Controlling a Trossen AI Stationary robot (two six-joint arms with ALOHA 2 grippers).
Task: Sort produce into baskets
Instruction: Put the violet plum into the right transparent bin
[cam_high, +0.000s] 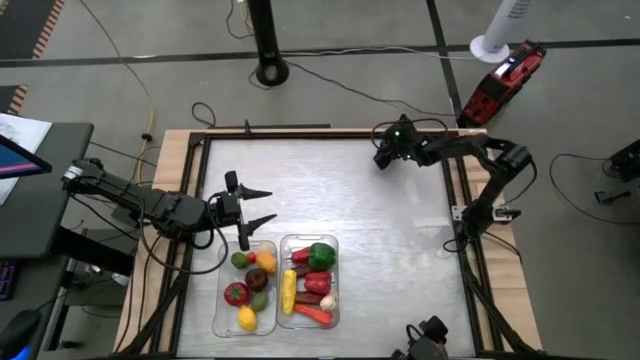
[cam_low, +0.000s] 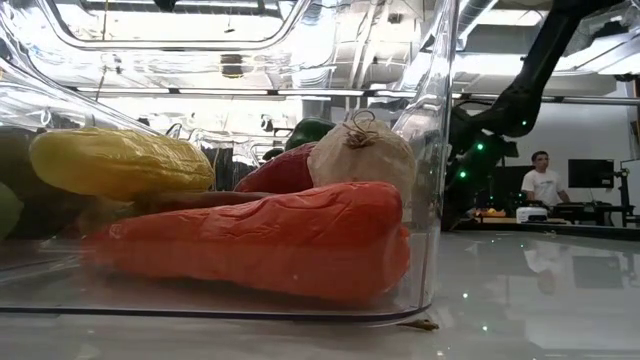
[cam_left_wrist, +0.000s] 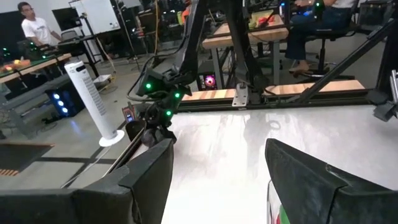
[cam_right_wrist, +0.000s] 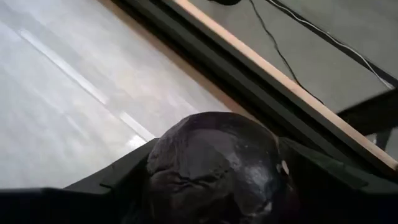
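From above, two clear baskets (cam_high: 247, 285) (cam_high: 310, 282) are sitting side by side with the left gripper (cam_high: 262, 206) hanging spread and empty just beyond them; at table level the orange carrot (cam_low: 250, 240) is lying crosswise behind the bin wall — and the right gripper (cam_right_wrist: 214, 186) is clenching a dark eggplant (cam_right_wrist: 214, 165).

A grey concrete floor (cam_high: 360, 60) surrounds the wood-edged table (cam_high: 330, 175), crossed by dark cables. A white tower fan (cam_high: 497, 30) stands beyond the far right corner, beside a red and black tool case (cam_high: 503, 80). A black pole base (cam_high: 271, 70) sits behind the table. In the low view, bright ceiling lights (cam_low: 200, 20) glare overhead, and a person (cam_low: 543, 183) in white stands by desks with monitors (cam_low: 590, 175).
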